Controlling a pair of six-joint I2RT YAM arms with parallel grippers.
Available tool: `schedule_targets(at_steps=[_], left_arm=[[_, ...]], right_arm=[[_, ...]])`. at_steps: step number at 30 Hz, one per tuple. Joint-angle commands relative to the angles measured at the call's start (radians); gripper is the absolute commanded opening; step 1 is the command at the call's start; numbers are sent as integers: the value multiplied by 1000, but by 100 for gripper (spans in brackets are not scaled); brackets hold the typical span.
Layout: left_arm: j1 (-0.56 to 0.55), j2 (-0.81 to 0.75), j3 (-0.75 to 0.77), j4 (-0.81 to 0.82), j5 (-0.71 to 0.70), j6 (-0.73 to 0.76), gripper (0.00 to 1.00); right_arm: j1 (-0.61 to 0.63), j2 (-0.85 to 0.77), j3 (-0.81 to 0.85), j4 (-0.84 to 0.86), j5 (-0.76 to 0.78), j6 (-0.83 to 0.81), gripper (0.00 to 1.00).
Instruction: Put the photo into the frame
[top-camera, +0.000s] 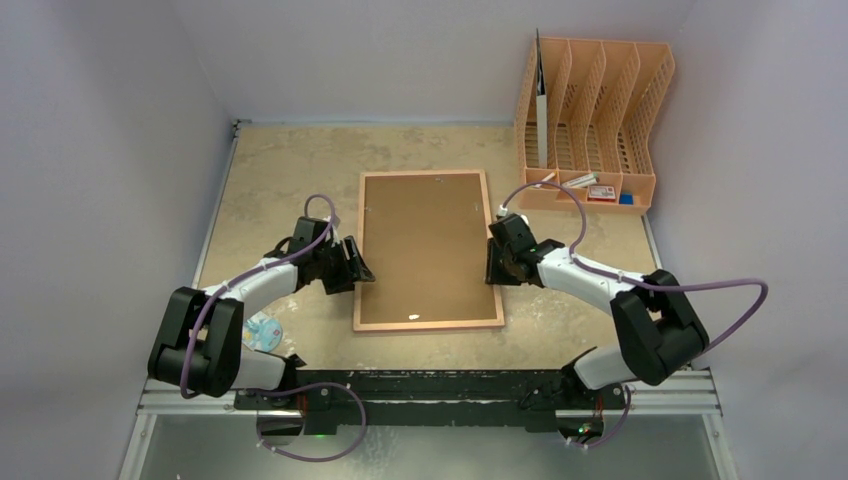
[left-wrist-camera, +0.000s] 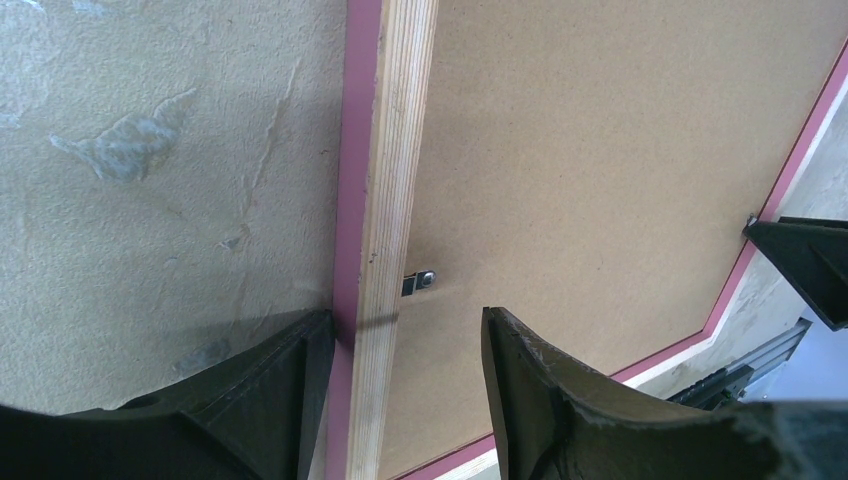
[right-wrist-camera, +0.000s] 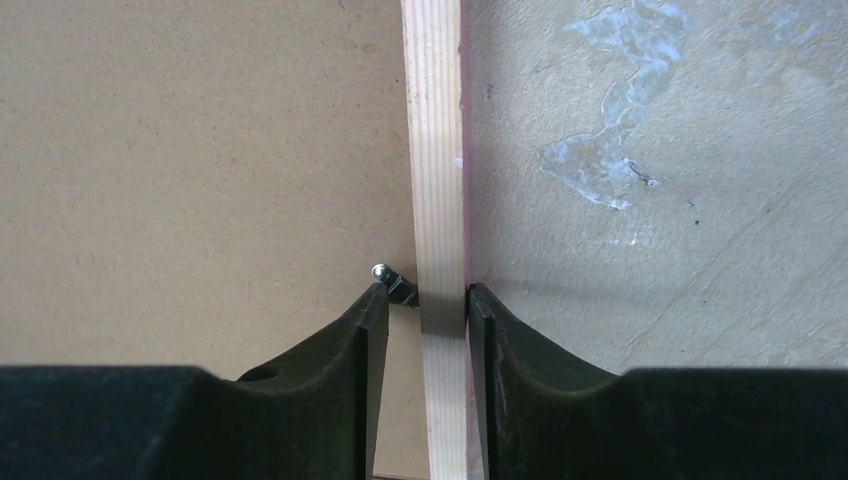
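Note:
The frame (top-camera: 428, 324) lies back side up on the table, with the brown hardboard backing sheet (top-camera: 425, 245) set in it. The photo is hidden from every view. My left gripper (top-camera: 357, 268) is open at the frame's left rail (left-wrist-camera: 400, 150). Its jaws straddle the rail (left-wrist-camera: 406, 315) just below a small metal clip (left-wrist-camera: 420, 281). My right gripper (top-camera: 492, 262) straddles the right rail (right-wrist-camera: 434, 150) with its jaws narrowly apart (right-wrist-camera: 426, 289). The outer finger lies against the pink edge. The inner fingertip touches a metal clip (right-wrist-camera: 390, 277), with a gap to the wood.
An orange plastic file rack (top-camera: 590, 120) stands at the back right with a thin upright sheet (top-camera: 541, 100) in its left slot and small items in its front tray. A round pale blue object (top-camera: 262, 333) lies by the left arm. Walls close in on both sides.

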Motion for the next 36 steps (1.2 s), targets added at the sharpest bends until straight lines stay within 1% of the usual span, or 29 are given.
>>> schedule_targets(at_steps=[1,4,6,9,13,18,24,29,33,36], left_arm=[[-8,-10,2,-22,-12,22,58],[-8,-9,4,-19,-12,21,58],[-8,-6,4,-18,-12,22,58],[-8,-2,7,-17,-12,23,58],[-8,-4,7,-20,-12,23,58],[-8,-3,7,-19,-12,23,58],[-8,-6,6,-21,-12,23,58],[-8,-7,5,-22,-13,23,58],[-8,-8,6,-23,-13,23,58],[-8,-15,8,-29,-13,25,58]], right_arm=[[7,13,6,19,-42,-19,40],[8,3,7,12,-49,-36,42],[7,3,9,5,-46,-41,40],[7,7,12,-1,-53,-45,32],[7,4,18,-11,-50,-46,27],[7,2,15,4,-24,-34,12],[7,-21,-5,58,-15,1,3],[7,-57,-38,133,7,60,0],[8,-86,-61,188,10,89,0],[7,-96,-60,181,6,101,1]])
